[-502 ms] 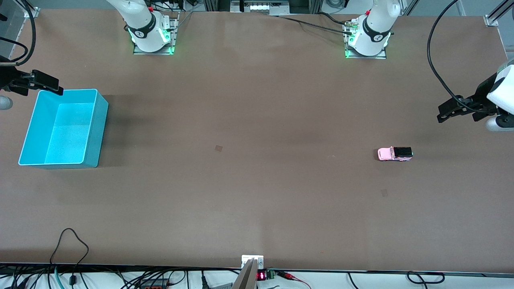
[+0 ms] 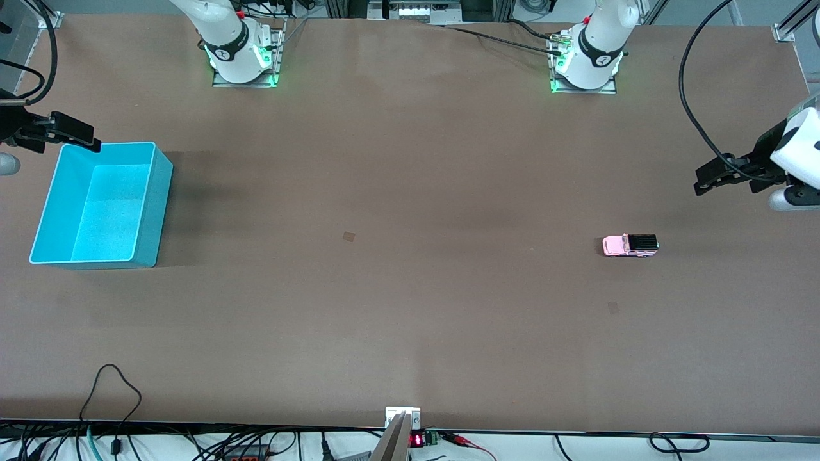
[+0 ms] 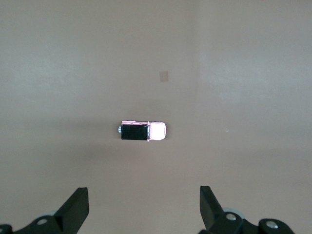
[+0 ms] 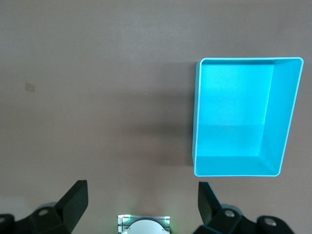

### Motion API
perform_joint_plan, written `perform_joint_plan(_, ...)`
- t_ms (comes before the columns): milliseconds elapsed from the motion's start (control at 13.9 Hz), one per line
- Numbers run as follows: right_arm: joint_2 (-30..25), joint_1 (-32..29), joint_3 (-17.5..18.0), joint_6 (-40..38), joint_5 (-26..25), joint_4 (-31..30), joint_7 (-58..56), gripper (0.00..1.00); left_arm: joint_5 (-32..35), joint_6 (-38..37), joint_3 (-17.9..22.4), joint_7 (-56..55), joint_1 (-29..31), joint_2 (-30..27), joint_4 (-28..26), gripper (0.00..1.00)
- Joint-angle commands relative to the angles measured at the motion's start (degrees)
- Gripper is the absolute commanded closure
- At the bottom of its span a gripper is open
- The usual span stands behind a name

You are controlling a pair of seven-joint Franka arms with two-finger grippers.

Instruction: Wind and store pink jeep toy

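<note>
Pink jeep toy (image 2: 630,245) sits on its wheels on the bare tabletop (image 2: 410,288), middle-right of the front frame, toward the left arm's end of the table, touching nothing. Turquoise bin (image 2: 99,203) is empty, at the middle-left of the front frame, well apart from the jeep, toward the right arm's end of the table.

Left gripper (image 2: 705,181) hangs at the right edge of the front frame, up off the tabletop, fingers (image 3: 78,207) spread wide and holding nothing. In the left wrist view the jeep (image 3: 143,131) shows at frame center, above the gap between the fingers, seen roof-down.

Right gripper (image 2: 77,133) hovers by the bin's upper-left corner in the front frame, waiting, fingers (image 4: 75,200) also spread and empty. The right wrist view shows the bin (image 4: 243,117) in the right half of the frame.

Step in hand looks like the left arm's approach to the jeep; nothing grasped yet. To do it well: bring the gripper straight over the jeep, turn the wrist so the fingers close across the narrow sides, not nose to tail, and come down low enough to catch the body below the black roof. Toy is tiny and on wheels, so an off-center touch could roll it away; close gently and centered.
</note>
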Motion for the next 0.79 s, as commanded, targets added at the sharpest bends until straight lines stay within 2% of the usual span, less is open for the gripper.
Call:
perform_joint_plan(0,-0.42,-0.83,0.89,0.44,-0.81,-0.33,0.12,0.00,-0.24,-0.18,-0.44,0.39,-0.51,2.77,-0.45,0.00)
perform_joint_plan(430,0.46,-1.27,0.71,1.40,-0.81,-0.15,-0.58,0.00,-0.51,1.83,-0.79,1.00,-1.83,12.01,-1.76,0.00)
perform_joint_plan(502,0.47,-1.27,0.71,1.32,-0.81,-0.15,-0.67,0.00,-0.24,4.89,-0.79,3.01,-1.74,11.84,-4.90,0.00)
perform_joint_plan(717,0.47,-1.27,0.71,1.23,-0.81,-0.15,-0.67,0.00,0.46,15.44,-1.05,18.55,-0.78,11.93,-12.29,0.00)
